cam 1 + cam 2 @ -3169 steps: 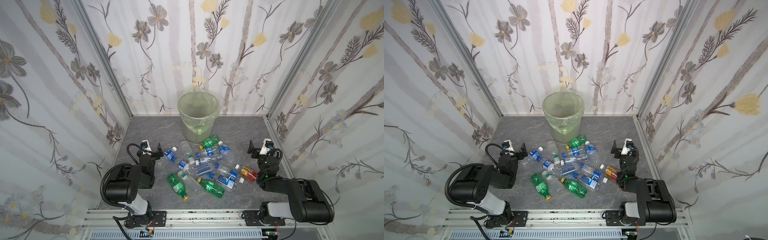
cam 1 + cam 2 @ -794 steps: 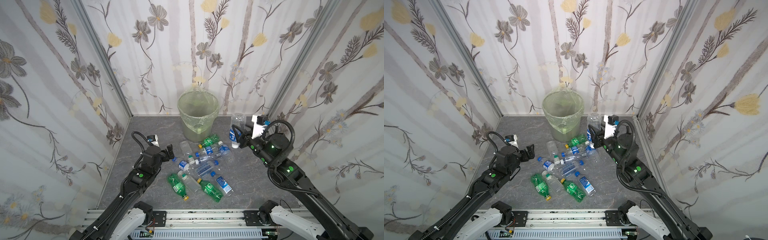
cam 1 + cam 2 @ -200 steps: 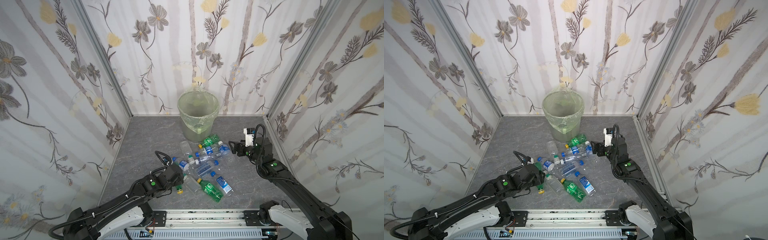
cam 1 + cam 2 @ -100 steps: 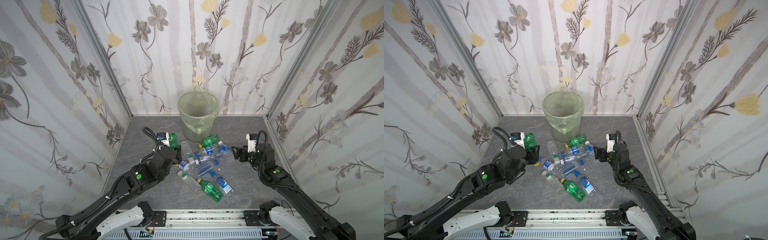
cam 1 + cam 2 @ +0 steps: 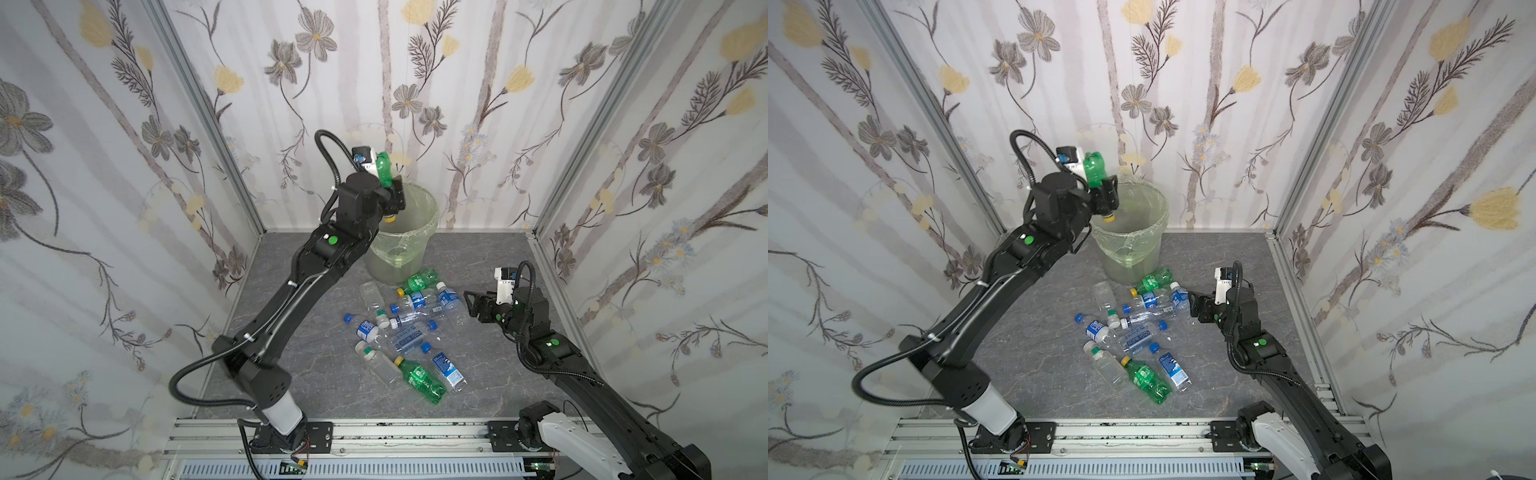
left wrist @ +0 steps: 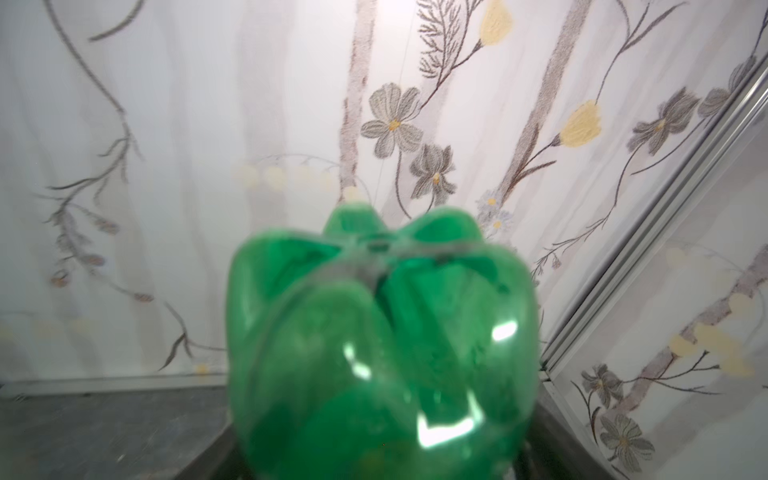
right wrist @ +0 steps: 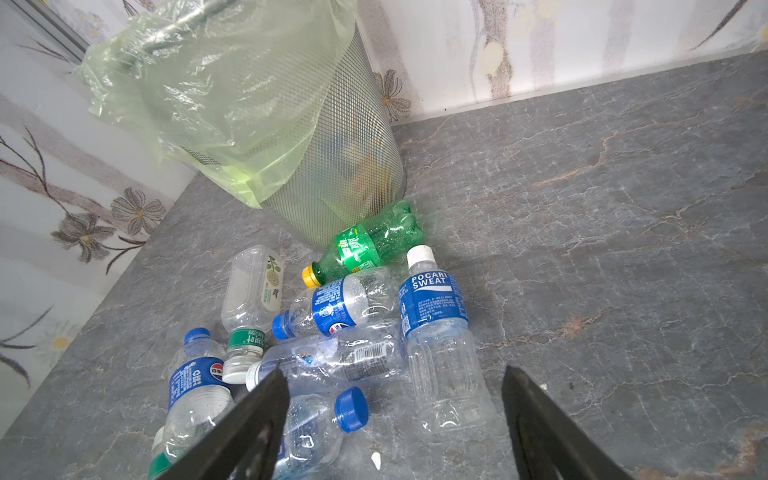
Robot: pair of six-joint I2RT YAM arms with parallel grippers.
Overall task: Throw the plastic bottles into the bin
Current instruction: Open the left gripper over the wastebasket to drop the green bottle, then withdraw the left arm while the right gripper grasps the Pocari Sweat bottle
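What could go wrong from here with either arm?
1. The green bottle hangs cap-down at the left gripper, just inside the bin rim; it may clip the rim and fall outside.
2. The right gripper, open, faces crowded clear bottles; it may pinch two or scatter them.

Green bottle (image 6: 382, 353) blurred, cropped at edge — left wrist view.

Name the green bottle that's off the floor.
The green bottle at the left gripper, cap down above the bin. The other two lie on the floor: one by its base, one farther from it.
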